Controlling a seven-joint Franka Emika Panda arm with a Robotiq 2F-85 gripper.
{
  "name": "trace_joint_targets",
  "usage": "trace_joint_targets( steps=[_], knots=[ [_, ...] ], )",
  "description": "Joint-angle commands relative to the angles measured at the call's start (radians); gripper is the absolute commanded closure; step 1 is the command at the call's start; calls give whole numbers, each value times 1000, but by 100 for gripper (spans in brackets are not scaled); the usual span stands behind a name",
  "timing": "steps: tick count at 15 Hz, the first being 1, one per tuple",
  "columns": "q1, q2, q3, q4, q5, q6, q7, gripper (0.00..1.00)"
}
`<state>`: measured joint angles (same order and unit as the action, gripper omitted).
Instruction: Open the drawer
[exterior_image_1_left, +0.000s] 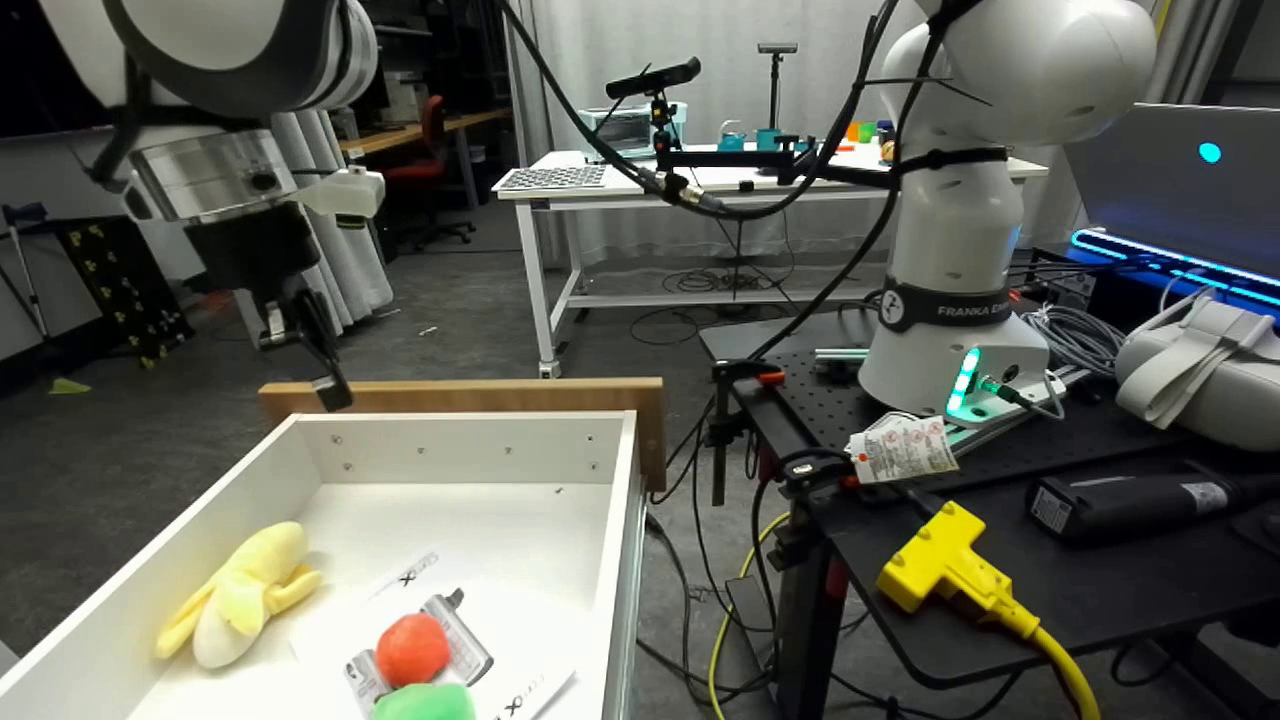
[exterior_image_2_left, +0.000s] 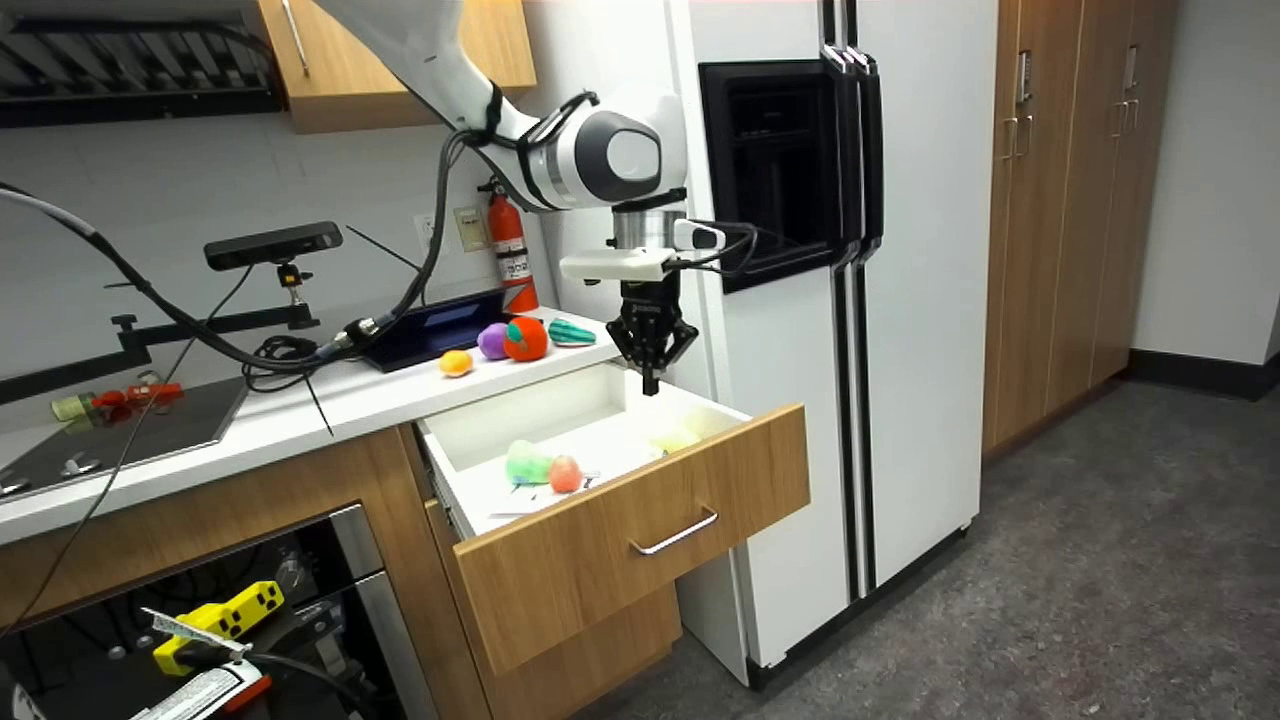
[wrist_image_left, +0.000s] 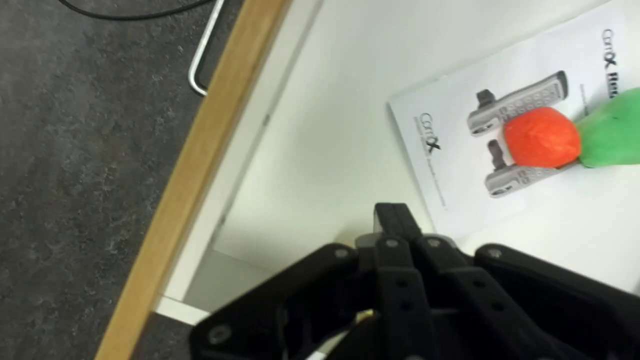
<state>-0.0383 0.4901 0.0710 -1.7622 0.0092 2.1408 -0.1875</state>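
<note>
So one drawer (exterior_image_2_left: 590, 560) and one gripper (exterior_image_2_left: 650, 385) can be counted. Inside the drawer, one yellow toy (exterior_image_1_left: 240, 600), one red toy (wrist_image_left: 542, 137) and one green toy (wrist_image_left: 612, 132) are spotted, plus four toys (exterior_image_2_left: 525, 342) on the worktop (exterior_image_2_left: 360, 400) by one fire extinguisher (exterior_image_2_left: 510, 250).

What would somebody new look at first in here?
Most likely the big open drawer, sticking out below the white counter, with a red toy lying on printed paper inside and a green toy beside it. The black robot hand, closed, hangs above the drawer. Next might come the bright red fire extinguisher at the back of the counter near the fridge.
</note>
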Motion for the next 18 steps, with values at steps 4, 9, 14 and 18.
trace_joint_targets(
  steps=[4, 9, 14, 18],
  knots=[
    [56, -83, 66, -40, 44, 18, -37, 73],
    [66, -87, 92, -37, 59, 27, -88, 36],
    [65, -87, 95, -42, 61, 63, -127, 1],
    [61, -87, 100, -52, 76, 97, -141, 0]
  ],
)
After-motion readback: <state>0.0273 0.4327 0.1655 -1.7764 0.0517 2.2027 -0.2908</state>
